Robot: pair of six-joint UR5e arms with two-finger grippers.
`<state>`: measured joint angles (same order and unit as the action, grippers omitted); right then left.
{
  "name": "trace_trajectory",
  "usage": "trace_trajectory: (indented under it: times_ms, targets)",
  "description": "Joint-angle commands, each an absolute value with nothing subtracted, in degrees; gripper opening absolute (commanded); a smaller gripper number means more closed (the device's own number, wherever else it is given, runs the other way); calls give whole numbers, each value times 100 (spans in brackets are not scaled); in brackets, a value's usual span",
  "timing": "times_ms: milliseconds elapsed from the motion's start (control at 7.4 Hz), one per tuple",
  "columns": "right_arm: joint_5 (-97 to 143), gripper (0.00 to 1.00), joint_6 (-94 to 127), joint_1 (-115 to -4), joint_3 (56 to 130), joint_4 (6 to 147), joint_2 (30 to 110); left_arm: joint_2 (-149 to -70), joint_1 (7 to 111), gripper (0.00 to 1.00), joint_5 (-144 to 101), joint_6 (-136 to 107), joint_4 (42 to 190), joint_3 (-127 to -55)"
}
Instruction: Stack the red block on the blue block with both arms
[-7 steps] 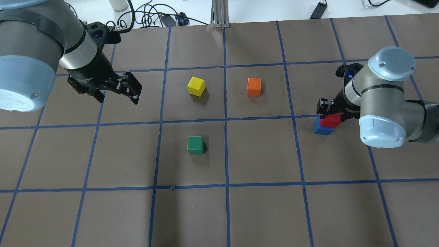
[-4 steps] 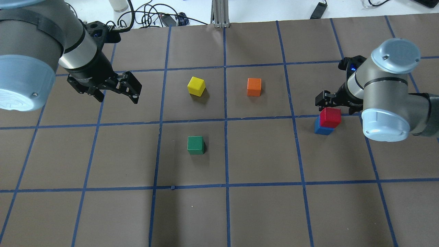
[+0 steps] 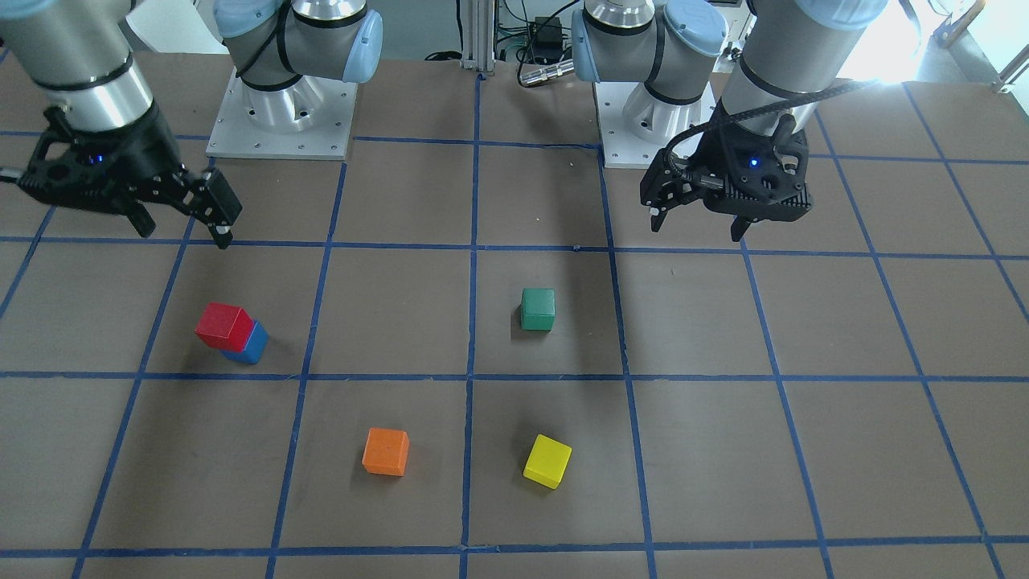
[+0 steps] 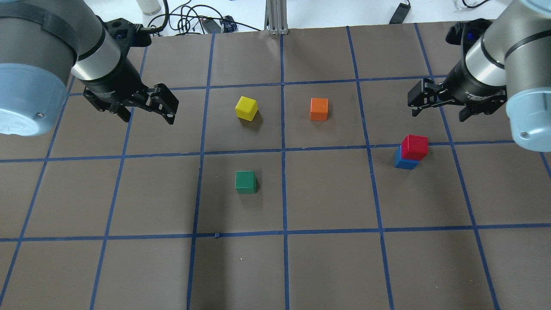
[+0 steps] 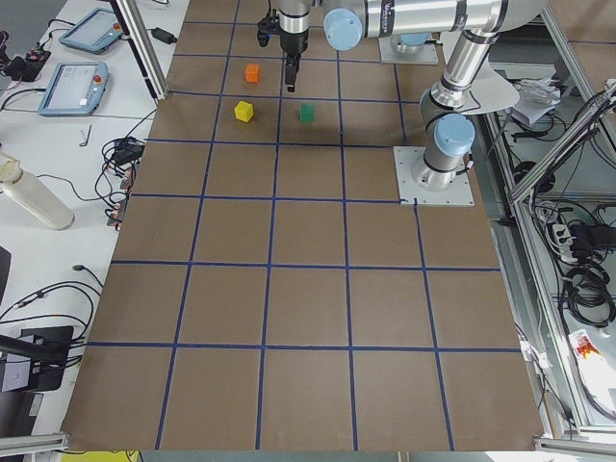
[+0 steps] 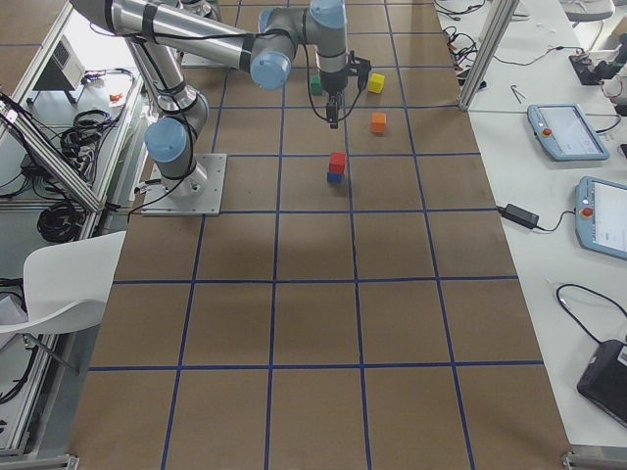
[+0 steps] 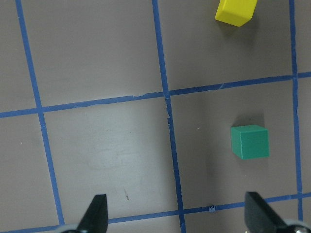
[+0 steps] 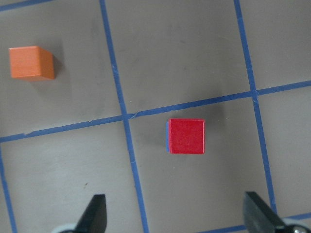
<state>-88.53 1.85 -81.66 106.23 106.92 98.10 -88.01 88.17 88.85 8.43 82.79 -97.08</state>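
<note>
The red block [image 4: 415,147] rests on top of the blue block [image 4: 403,162] on the right side of the table, a little offset; the stack also shows in the front view [image 3: 223,325]. In the right wrist view the red block [image 8: 186,136] nearly covers the blue block [image 8: 167,138]. My right gripper [image 4: 439,113] is open and empty, raised above and beyond the stack, not touching it. My left gripper [image 4: 148,116] is open and empty, hanging over the left side of the table, far from the stack.
A yellow block [image 4: 246,107], an orange block [image 4: 319,109] and a green block [image 4: 245,181] stand apart near the table's middle. Blue tape lines grid the brown table. Cables and a metal post [image 4: 275,17] lie at the far edge.
My right gripper has let go of the red block and drawn up and away from it. The red block stays on the blue block. The left gripper has shifted slightly.
</note>
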Motion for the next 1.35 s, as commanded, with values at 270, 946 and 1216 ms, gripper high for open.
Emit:
trace_trajectory:
  times_ms: [270,946,1216]
  targets:
    - [-8938,100,773,-8798,9383,9610,9513,-8772,8842,100,9017,844,8297,-9686]
    - [-8885,100,1292,-8807,8604,8921,8930,-8982,8868,100,8991,817,8385,-9343]
    - [-8903,100,1292,-8807,8631,8965,8930,-8982,8877,100,8956,791,8367,-9334]
